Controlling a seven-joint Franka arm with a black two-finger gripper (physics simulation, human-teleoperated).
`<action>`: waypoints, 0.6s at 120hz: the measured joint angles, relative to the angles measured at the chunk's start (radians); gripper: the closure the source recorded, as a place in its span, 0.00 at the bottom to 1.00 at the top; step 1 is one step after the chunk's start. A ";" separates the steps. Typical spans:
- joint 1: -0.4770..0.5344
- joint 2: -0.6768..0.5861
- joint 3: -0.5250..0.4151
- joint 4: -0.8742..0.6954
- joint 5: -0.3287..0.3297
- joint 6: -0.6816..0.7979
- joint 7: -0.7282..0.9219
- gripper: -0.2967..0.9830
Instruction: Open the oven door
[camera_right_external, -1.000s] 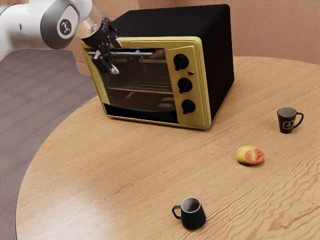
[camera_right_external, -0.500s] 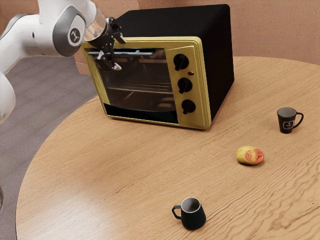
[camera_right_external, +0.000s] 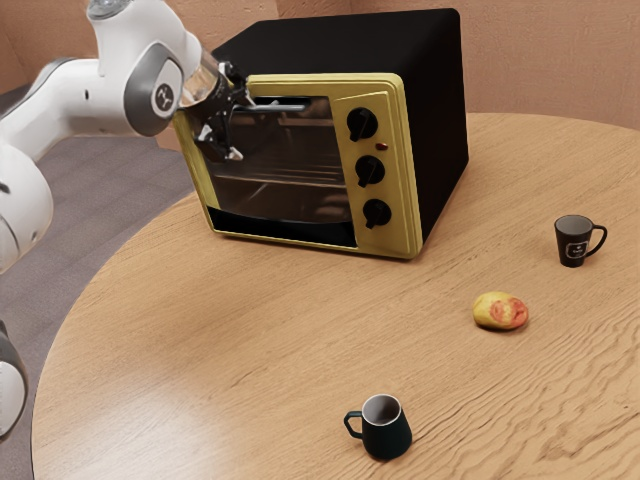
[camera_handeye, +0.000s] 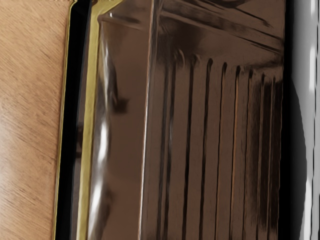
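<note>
The gripper is at the upper left part of the oven door in the exterior view, with its two fingers spread apart, one higher and one lower. The handle runs along the door's top edge, its left part hidden behind the hand. The oven door stands closed, with dark glass in the yellow-framed oven. Seen from the wrist, the door glass lies before the hand, and the grey handle bar runs along one side. Whether the fingers touch the handle cannot be told.
Three black knobs are on the panel beside the door. On the wooden table stand a dark mug at the front and a black cup toward the exterior view's right. A yellow-red fruit lies between them.
My hand has moved toward the exterior view's right along the door top, finishing slightly lower. The arm's links have swung into fuller view. The door has not visibly moved.
</note>
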 joint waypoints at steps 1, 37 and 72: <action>0.000 0.000 0.000 -0.001 0.000 0.001 0.001 0.23; 0.021 -0.149 0.004 -0.258 0.008 0.015 0.020 0.24; 0.047 -0.279 -0.002 -0.464 0.065 0.053 0.019 0.23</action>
